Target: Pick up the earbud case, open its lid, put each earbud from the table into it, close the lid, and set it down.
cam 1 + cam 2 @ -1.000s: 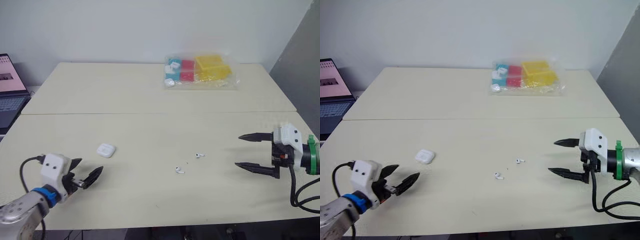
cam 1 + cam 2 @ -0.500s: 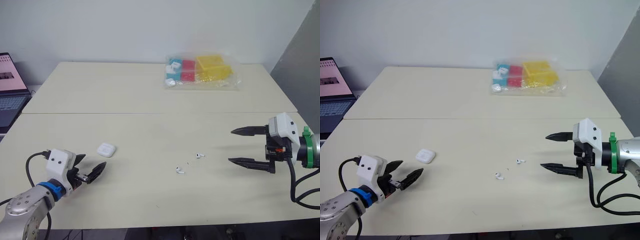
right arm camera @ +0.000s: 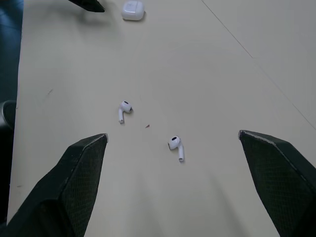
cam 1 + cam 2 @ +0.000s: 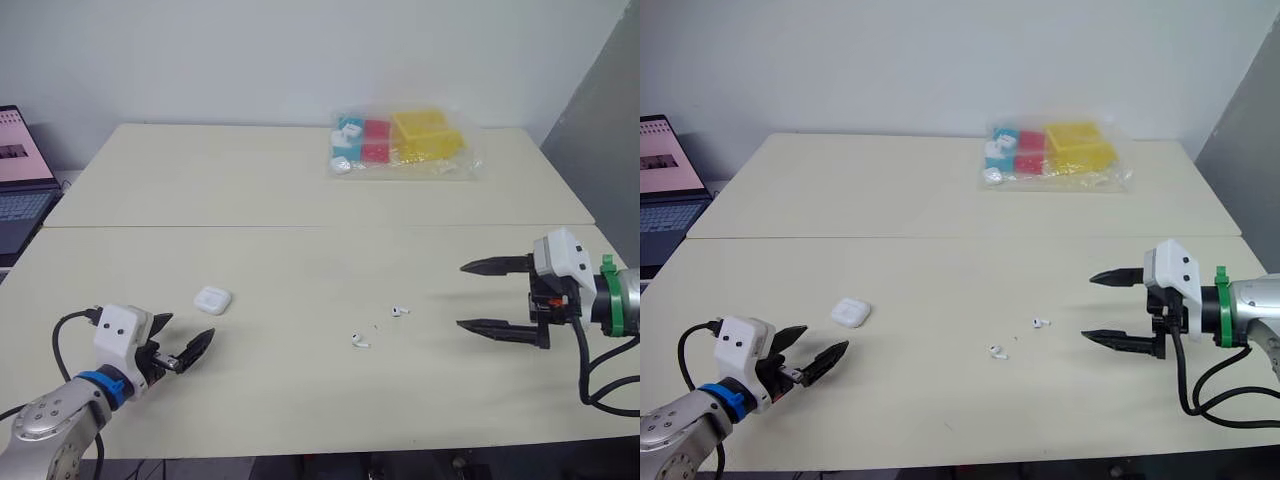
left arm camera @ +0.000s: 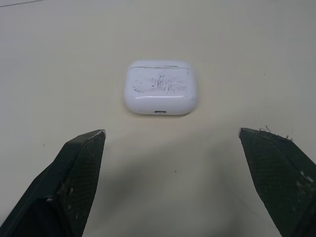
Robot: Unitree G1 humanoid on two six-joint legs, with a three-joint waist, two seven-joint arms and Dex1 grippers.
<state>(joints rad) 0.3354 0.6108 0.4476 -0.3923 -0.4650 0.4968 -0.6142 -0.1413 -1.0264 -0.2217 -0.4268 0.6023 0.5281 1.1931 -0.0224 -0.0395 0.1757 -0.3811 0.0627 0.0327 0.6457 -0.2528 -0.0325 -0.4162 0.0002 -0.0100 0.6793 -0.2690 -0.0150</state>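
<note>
The white earbud case [image 4: 212,300] lies shut on the cream table [image 4: 300,400], at front left. My left gripper [image 4: 185,335] is open just short of it, toward the front-left; in the left wrist view the case [image 5: 160,87] lies ahead of the spread fingers [image 5: 79,163], untouched. Two white earbuds [image 4: 400,311] [image 4: 359,341] lie loose near the table's middle. My right gripper [image 4: 464,295] is open, to the right of them and pointing at them; the right wrist view has both earbuds [image 3: 123,111] [image 3: 176,146] ahead of it and the case [image 3: 133,10] beyond.
A clear bag of yellow, red and blue boxes [image 4: 400,145] lies at the back of the table. A laptop [image 4: 20,190] stands off the left edge. A seam [image 4: 300,227] crosses the table. A grey panel [image 4: 600,120] rises at the right.
My left gripper has crept forward toward the case. The right gripper has moved left toward the earbuds and risen a little. Case and earbuds have not moved.
</note>
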